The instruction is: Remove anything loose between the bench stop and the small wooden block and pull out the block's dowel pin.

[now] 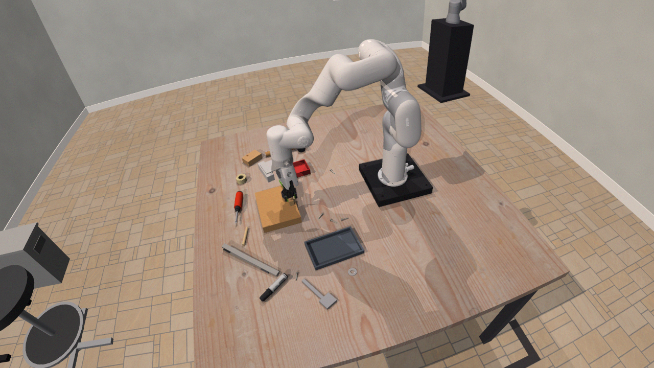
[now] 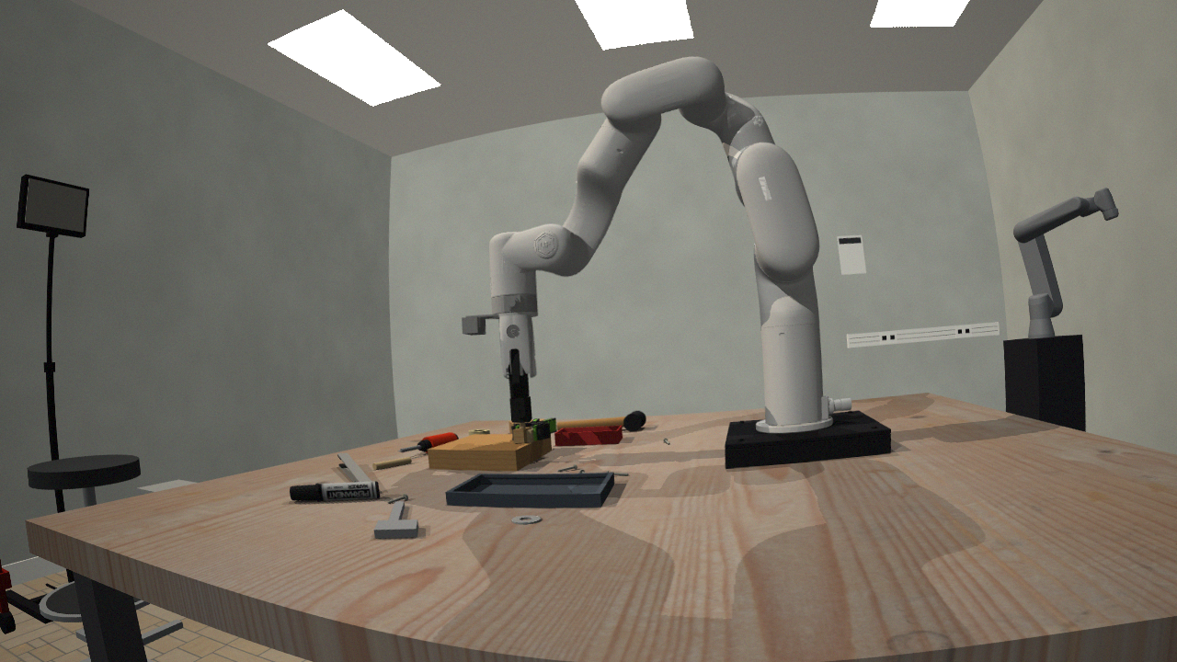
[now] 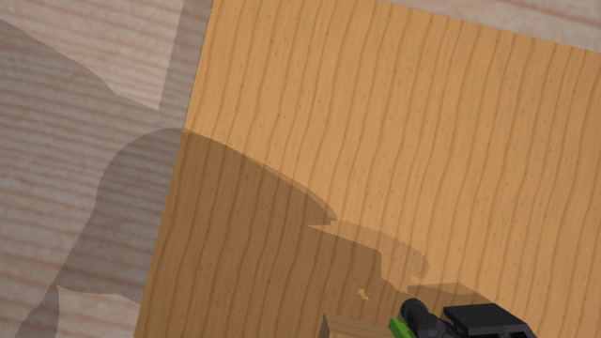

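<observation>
The orange bench board (image 1: 277, 208) lies on the table; it also shows in the exterior view (image 2: 485, 450) and fills the wrist view (image 3: 376, 164). The small wooden block (image 1: 288, 199) sits at the board's far right corner with the green spring clamp (image 2: 539, 428) on it. My gripper (image 1: 289, 191) points straight down over the block and is shut on the dowel pin. The fingers hide the pin, so I cannot tell whether it is clear of the hole. The wrist view shows only a block corner (image 3: 357, 329), a bit of the green clamp (image 3: 398, 327) and a black finger link (image 3: 470, 321).
A red tray (image 1: 301, 168), a tape roll (image 1: 241, 179) and a wood offcut (image 1: 252, 157) lie behind the board. A red screwdriver (image 1: 238, 203) and a loose dowel (image 1: 244, 235) lie to its left. A dark tray (image 1: 334, 247), loose screws (image 1: 331, 219), a ruler (image 1: 250, 259) and a marker (image 1: 273, 287) lie in front.
</observation>
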Robot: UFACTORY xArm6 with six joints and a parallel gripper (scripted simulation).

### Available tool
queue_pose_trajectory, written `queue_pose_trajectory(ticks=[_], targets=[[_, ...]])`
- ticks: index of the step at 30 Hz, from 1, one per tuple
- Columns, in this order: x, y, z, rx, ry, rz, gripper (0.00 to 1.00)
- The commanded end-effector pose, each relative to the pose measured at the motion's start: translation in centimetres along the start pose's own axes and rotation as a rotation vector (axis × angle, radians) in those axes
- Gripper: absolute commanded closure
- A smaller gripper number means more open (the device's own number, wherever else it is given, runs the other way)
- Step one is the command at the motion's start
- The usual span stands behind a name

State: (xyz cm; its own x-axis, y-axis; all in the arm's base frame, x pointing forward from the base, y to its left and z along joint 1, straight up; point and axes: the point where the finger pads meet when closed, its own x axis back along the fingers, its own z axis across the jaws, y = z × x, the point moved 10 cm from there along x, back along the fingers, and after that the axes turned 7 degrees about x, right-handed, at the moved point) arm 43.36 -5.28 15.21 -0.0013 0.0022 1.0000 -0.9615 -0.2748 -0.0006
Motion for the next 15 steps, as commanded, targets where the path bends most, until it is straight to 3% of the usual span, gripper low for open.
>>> queue_pose_trajectory(ticks=[1, 15], targets=[[0.15, -0.08, 0.1, 0.1, -0.003, 0.006, 1.0], [0.18, -0.08, 0.09, 0.355, -0.002, 0.006, 1.0]])
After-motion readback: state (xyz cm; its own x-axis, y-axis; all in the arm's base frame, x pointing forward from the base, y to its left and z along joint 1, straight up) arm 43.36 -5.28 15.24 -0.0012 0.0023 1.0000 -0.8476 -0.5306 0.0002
